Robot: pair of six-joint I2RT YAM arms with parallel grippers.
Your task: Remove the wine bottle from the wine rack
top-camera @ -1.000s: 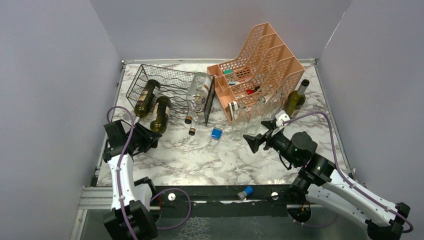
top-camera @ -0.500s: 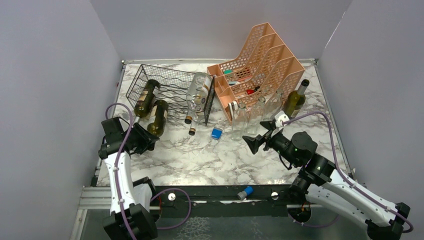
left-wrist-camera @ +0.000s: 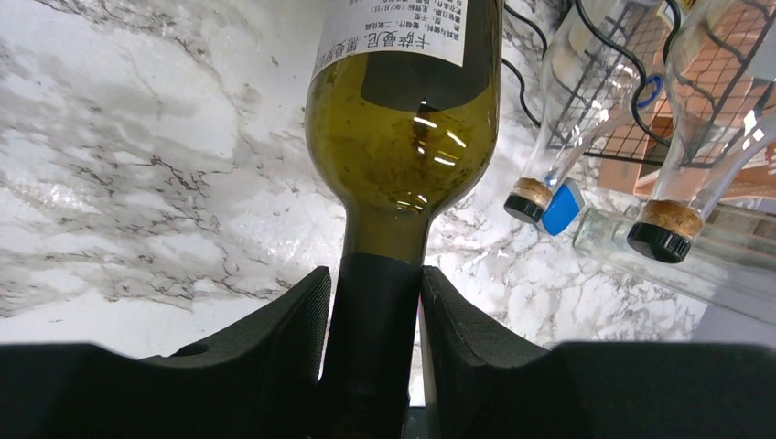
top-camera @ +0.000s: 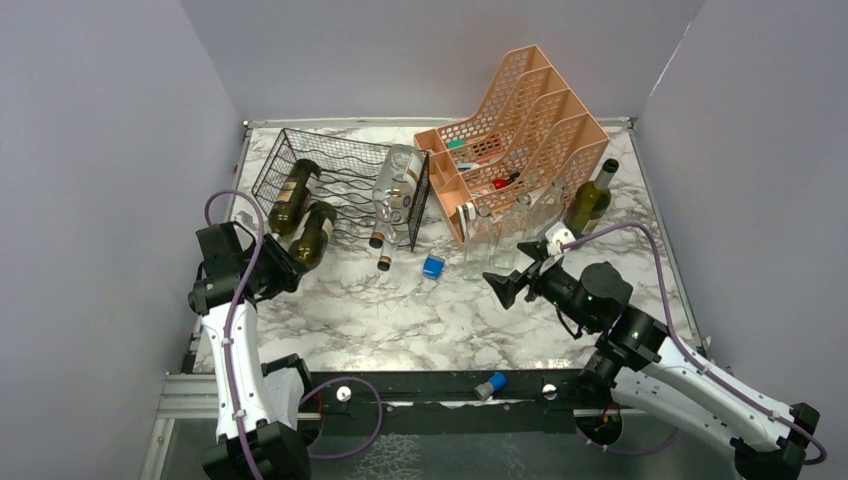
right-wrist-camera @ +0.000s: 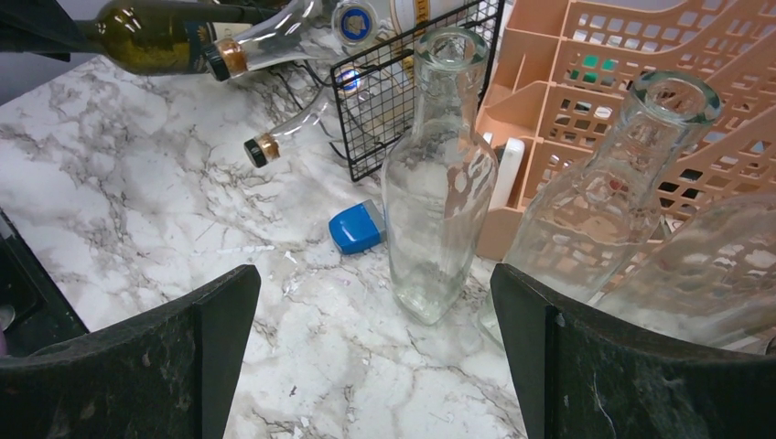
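Left gripper (left-wrist-camera: 373, 285) clamps the wine bottle (left-wrist-camera: 403, 137) by its neck (black capsule between both pads); right gripper (right-wrist-camera: 373, 274) fingers stand wide apart.

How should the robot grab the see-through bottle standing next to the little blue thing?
Probably by its slim neck, just under the flared rim, coming in level from the robot's side. The clear bottle stands upright, the neck is narrower than the body, and the open right gripper faces it. The peach organizer crowds the far side.
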